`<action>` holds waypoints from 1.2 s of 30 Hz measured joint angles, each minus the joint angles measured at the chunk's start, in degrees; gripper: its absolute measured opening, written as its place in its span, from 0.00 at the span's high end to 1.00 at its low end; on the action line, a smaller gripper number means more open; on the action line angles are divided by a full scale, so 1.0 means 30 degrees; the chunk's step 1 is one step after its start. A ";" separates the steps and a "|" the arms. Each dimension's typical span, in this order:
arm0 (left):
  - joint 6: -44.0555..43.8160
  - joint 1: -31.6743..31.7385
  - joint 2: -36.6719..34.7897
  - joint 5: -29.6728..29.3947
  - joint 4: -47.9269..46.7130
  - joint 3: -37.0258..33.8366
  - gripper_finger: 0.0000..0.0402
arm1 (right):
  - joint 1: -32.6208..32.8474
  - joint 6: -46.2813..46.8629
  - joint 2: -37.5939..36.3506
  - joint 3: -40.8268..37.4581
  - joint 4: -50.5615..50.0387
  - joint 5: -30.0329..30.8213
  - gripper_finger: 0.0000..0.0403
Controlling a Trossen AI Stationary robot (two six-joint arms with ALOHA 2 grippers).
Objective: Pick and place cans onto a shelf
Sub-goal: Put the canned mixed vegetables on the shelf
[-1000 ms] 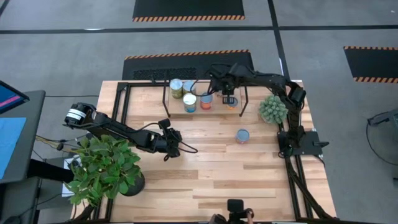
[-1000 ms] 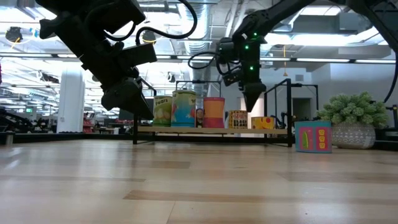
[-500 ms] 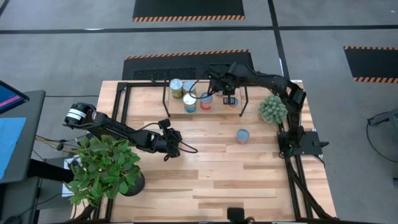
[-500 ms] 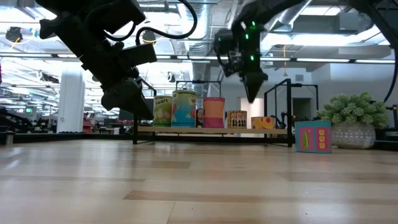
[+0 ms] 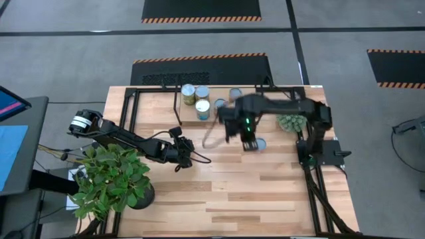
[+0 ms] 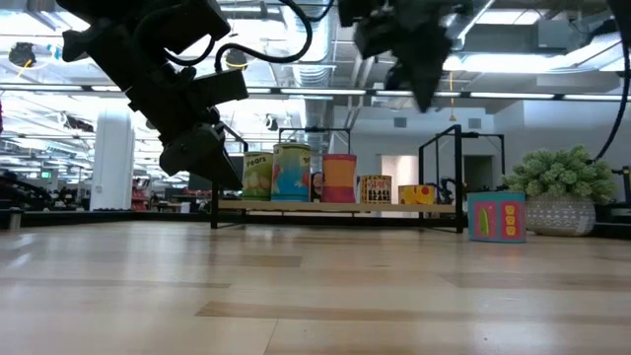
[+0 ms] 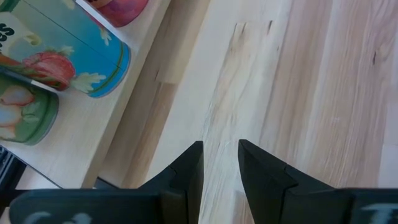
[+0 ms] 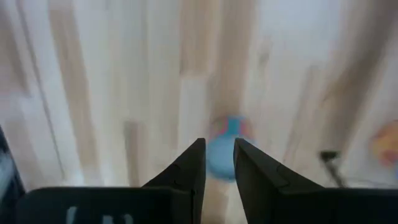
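Several cans [image 5: 203, 108] stand upright on the low light-wood shelf [image 5: 189, 115], which is at the table's far side; the low view shows them in a row [image 6: 339, 178]. One blue-topped can [image 5: 259, 144] stands upright on the tabletop, near the right; its colourful label shows in the low view [image 6: 497, 217]. My right gripper [image 5: 249, 143] hangs above the table just left of this can, part open and empty; the can is blurred past its fingers [image 8: 224, 152]. My left gripper [image 5: 186, 156] waits part open above the table's left middle, near the shelf's front edge [image 7: 106, 124].
A leafy potted plant [image 5: 109, 179] stands at the near left corner. A small spiky plant in a pot [image 5: 291, 116] stands at the right, beside the right arm's base. Black frame rails [image 5: 133, 113] run along the table's sides.
My right gripper has left the shelf's right end, risen, and swung toward the table's near edge; it now hangs beside the loose can. The cans on the shelf have stayed where they were.
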 joint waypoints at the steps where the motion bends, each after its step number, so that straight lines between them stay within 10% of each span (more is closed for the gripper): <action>1: -0.0045 0.0000 0.0000 0.0000 -0.0021 0.0000 0.77 | 0.0557 0.0000 -0.0229 -0.0601 0.0145 0.0272 0.73; 17: -0.0135 0.0000 0.0000 0.0005 0.0018 0.0000 0.77 | 0.2313 0.5312 -0.7766 -1.3607 1.0489 0.2493 0.73; 36: -0.0232 0.0000 0.0000 0.0007 0.0286 0.0000 0.77 | 0.3453 0.8455 -0.7229 -1.7608 1.5356 0.4572 0.75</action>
